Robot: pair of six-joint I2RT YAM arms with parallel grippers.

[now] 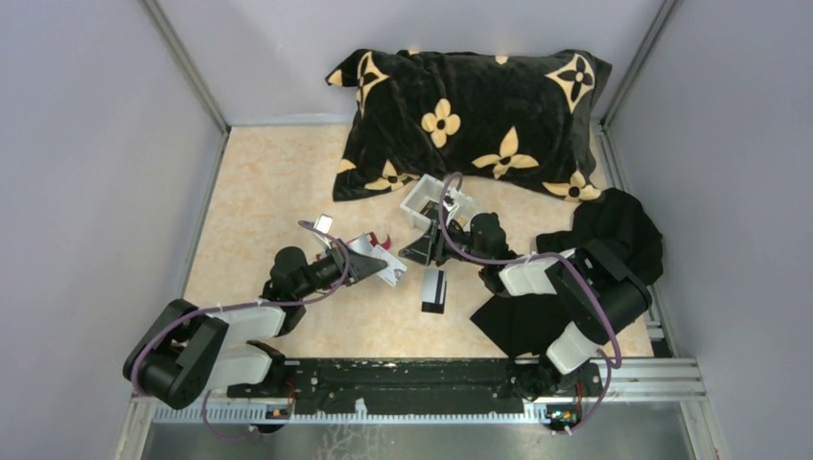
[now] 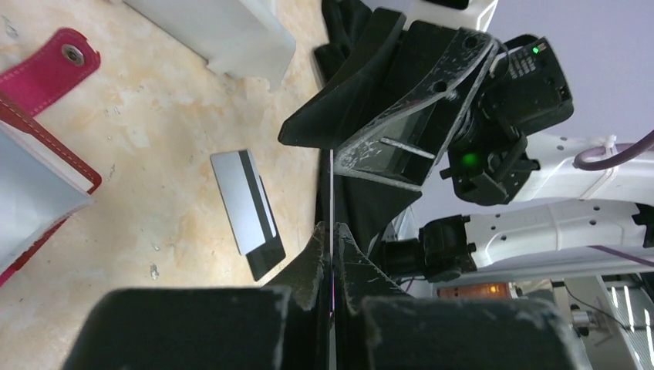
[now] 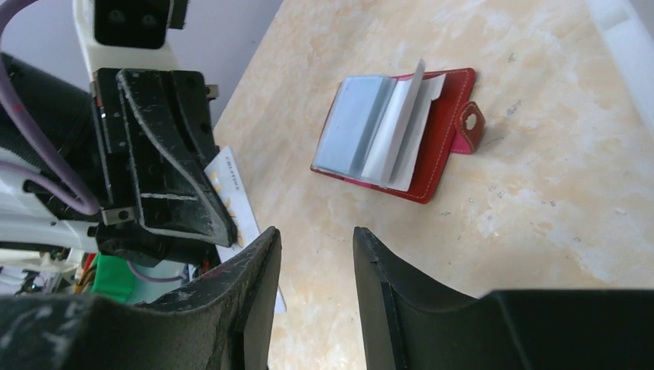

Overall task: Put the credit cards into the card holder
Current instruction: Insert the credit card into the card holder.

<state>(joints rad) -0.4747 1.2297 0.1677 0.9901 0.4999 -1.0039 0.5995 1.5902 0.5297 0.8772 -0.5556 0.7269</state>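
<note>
My left gripper (image 2: 332, 227) is shut on a pale credit card (image 2: 332, 185), seen edge-on as a thin line. In the right wrist view the same card (image 3: 235, 202) shows white with yellow marks, sticking out of the left gripper (image 3: 224, 231). The red card holder (image 3: 432, 146) lies open on the table with its greyish pockets fanned up. In the top view it (image 1: 383, 239) is mostly hidden behind the left gripper (image 1: 376, 264). A grey card with a black stripe (image 1: 433, 289) lies flat on the table. My right gripper (image 3: 316, 240) is open and holds nothing, close to the left one.
A small white tray (image 1: 429, 202) stands behind the grippers. A black pillow with yellow flowers (image 1: 470, 120) fills the back. Black cloth (image 1: 614, 240) lies at the right by the right arm. Walls close in both sides.
</note>
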